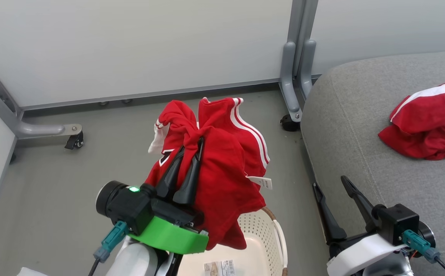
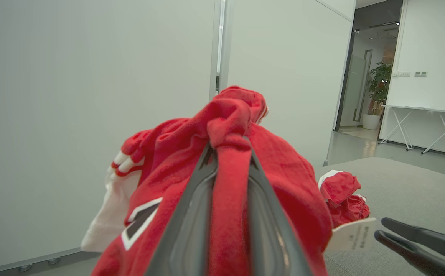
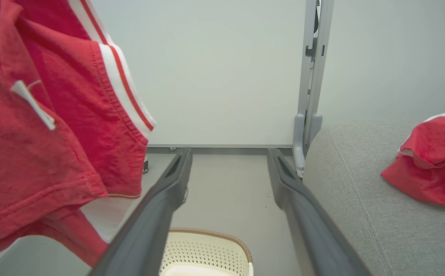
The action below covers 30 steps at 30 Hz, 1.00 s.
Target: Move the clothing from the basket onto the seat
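On the right, the grey seat (image 1: 360, 126) bears a crumpled red garment (image 1: 426, 126) with white trim, lying well in from its edge. Low in the head view stands the cream basket (image 1: 262, 234), its perforated wall and a paper label (image 1: 219, 267) showing. Above it hangs a lifted red garment (image 1: 226, 168), bunched, with white stripes along one hem. The left gripper (image 1: 192, 145) is pinched tight on a fold of this garment. The right gripper (image 1: 329, 181) stands spread wide and holds nothing, just beside the seat's edge. A white tag (image 1: 262, 183) dangles from the lifted red garment.
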Motion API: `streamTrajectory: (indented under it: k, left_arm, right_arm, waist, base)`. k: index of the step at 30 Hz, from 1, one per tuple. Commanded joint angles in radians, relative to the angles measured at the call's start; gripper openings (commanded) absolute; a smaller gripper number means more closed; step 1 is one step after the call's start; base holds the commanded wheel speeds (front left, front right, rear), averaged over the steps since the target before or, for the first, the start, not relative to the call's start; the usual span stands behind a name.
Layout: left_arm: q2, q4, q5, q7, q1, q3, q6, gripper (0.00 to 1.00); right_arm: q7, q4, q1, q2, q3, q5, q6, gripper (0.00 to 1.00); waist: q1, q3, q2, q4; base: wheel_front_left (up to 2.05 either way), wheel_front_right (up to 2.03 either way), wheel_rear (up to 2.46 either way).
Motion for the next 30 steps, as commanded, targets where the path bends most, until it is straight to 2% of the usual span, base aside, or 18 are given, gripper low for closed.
streamTrajectory:
  k: [1,10,15,22,30]
  left_arm:
    - [0.008,-0.004,0.004,-0.003,0.015,0.002,0.004,0.00]
    - [0.012,-0.017,0.002,-0.003,0.017,-0.002,0.004,0.00]
    - [0.015,-0.019,0.000,-0.003,0.013,-0.007,0.004,0.00]
    - [0.015,-0.020,-0.003,-0.001,-0.001,-0.017,0.003,0.00]
    - [0.011,-0.014,-0.002,0.003,-0.013,-0.038,-0.005,0.00]
  right_arm:
    - [0.001,-0.004,0.017,-0.003,0.001,0.009,0.000,1.00]
    - [0.003,0.000,0.017,-0.003,0.012,0.017,0.000,1.00]
    - [0.015,-0.001,-0.001,-0.004,0.056,0.003,0.000,1.00]
    - [0.047,0.011,-0.092,-0.089,0.285,0.097,0.000,1.00]
    - [0.036,0.072,-0.270,-0.162,0.476,0.210,0.000,1.00]
  waist:
    - [0.0001,0.000,0.0000,0.002]
    - [0.0001,0.001,0.0000,0.006]
    - [0.0001,0.005,0.0000,0.009]
    - [0.0001,0.012,0.0000,0.012]
    - [0.0001,0.016,0.0000,0.033]
  base:
    - [0.00,0.00,0.00]
    - [0.00,0.00,0.00]
    - [0.00,0.00,0.00]
    - [0.00,0.00,0.00]
    - [0.00,0.00,0.00]
